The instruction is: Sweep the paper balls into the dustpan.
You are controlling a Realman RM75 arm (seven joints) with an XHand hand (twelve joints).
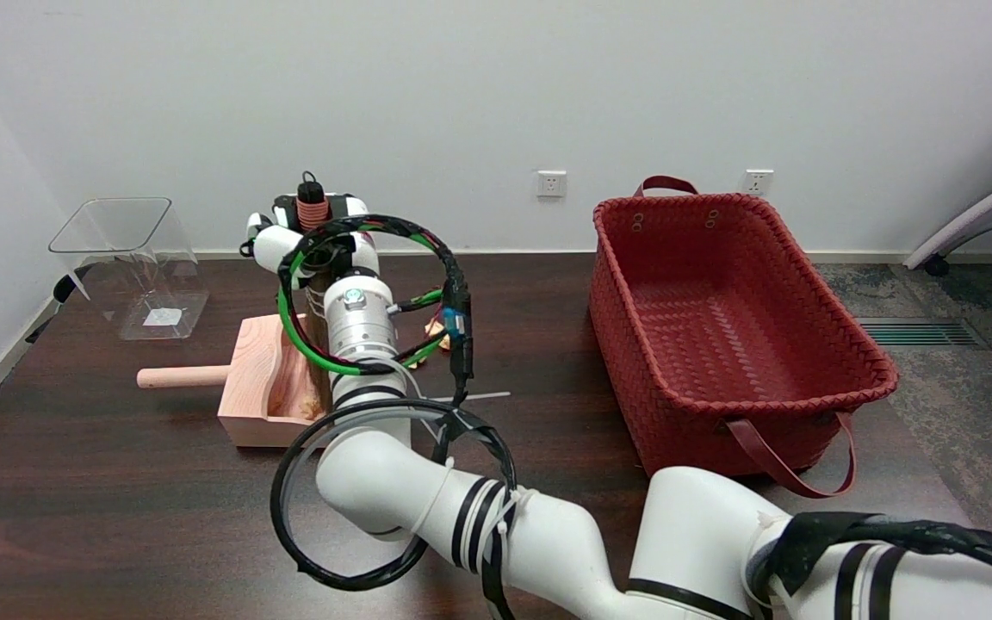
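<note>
The right hand (311, 231) reaches over the far side of a wooden dustpan (265, 379), fingers wrapped around what appears to be a brush handle (313, 205) standing upright. The dustpan lies just nearer than the hand, its long axis running left to right, with its handle (182, 376) pointing left and its mouth opening right. One orange-tinted paper ball (437, 327) peeks out right of the arm, beside that mouth.

A white wall (461, 86) with two sockets (551, 183) backs the dark wooden table (74, 482).

Open tabletop (539, 344) between dustpan (259, 387) and red basket (720, 344) (tall walls); clear container (134, 267) blocks far-left corner.
</note>
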